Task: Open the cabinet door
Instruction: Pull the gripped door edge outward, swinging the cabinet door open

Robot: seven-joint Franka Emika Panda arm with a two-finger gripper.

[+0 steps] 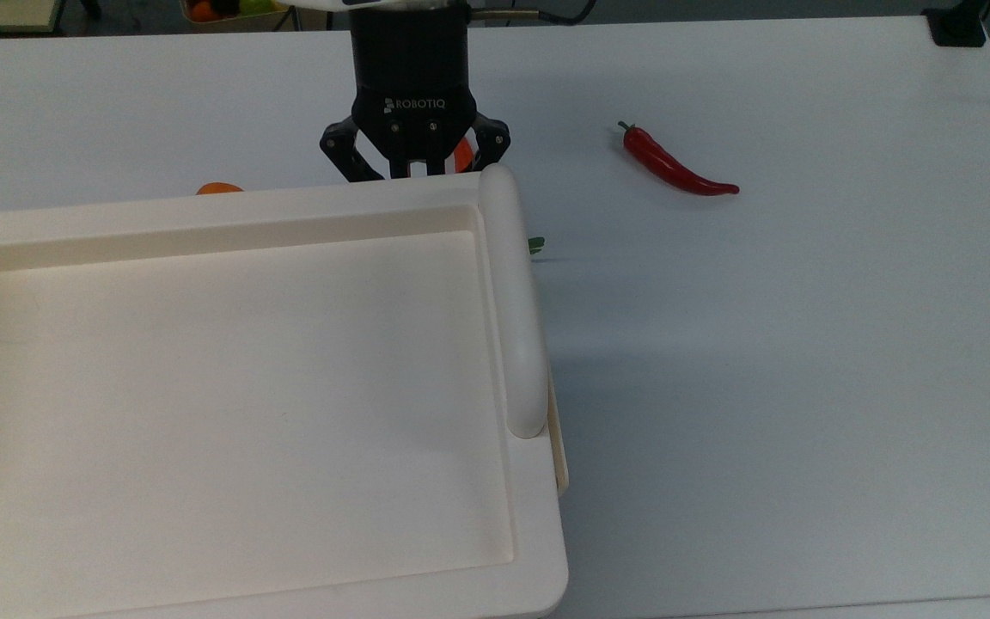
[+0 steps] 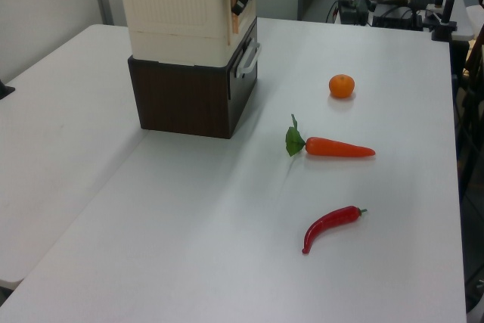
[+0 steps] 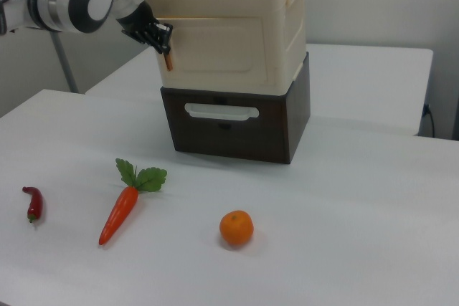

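The cream cabinet (image 3: pixel 290 26) stands on a dark base; the top view looks down on its recessed top (image 1: pixel 229 387) and long bar handle (image 1: pixel 512 309). The cabinet door (image 3: pixel 222 44) is the front panel in the right view. It is a narrow slanted face (image 2: pixel 240 20) in the left view, with an orange strip along its free edge. My gripper (image 3: pixel 159 39) sits at that free edge near the cabinet's top corner. In the top view the gripper (image 1: pixel 413 176) has its links spread and its tips hidden behind the cabinet's rim. It is closed on the door's edge.
The dark brown base (image 3: pixel 237 130) has a white drawer handle (image 3: pixel 221 112). On the white table lie a red chili (image 1: pixel 675 168) (image 2: pixel 329 226), a carrot (image 2: pixel 333 146) (image 3: pixel 122 209) and an orange (image 2: pixel 342 85) (image 3: pixel 236 228).
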